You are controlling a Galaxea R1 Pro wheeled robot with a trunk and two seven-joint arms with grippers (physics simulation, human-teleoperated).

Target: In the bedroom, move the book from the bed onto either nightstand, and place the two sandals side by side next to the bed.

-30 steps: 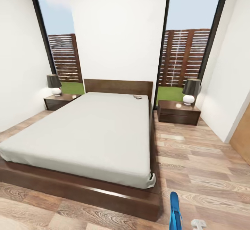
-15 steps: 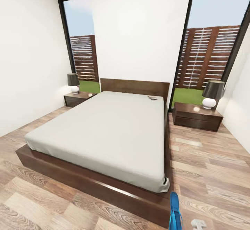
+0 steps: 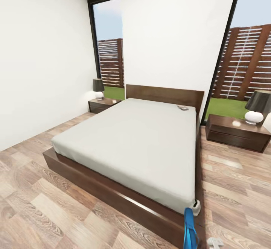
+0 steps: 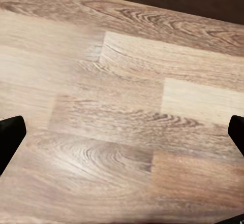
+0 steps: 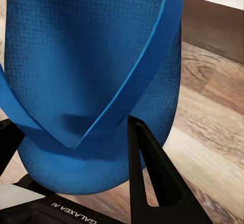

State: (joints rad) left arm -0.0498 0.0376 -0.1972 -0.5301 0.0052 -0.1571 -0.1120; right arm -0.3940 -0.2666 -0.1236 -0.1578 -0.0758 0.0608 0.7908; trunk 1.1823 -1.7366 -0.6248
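Note:
One blue sandal (image 5: 91, 66) hangs in my right gripper (image 5: 71, 132), whose black fingers (image 5: 147, 178) are shut on its toe end and strap. In the head view the same sandal (image 3: 190, 229) stands upright at the lower edge, just off the bed's near right corner. The bed (image 3: 113, 192) has a dark frame and a pale mattress. The book (image 3: 182, 107) lies small on the mattress near the headboard, on the right. One nightstand (image 3: 103, 104) stands at the bed's far left and another nightstand (image 3: 235, 133) at its right. My left gripper (image 4: 122, 135) hangs open over bare plank floor.
Each nightstand bears a black-shaded lamp (image 3: 98, 87), (image 3: 257, 106). Tall dark-framed windows (image 3: 109, 46) flank the white wall behind the headboard. A white wall (image 3: 41, 61) closes the left side. Wood-plank floor (image 3: 45, 204) runs along the bed's foot and both sides.
The camera has swung left, so the bed, windows and nightstands have slid right in the picture. The sandal keeps its place at the lower edge, still held.

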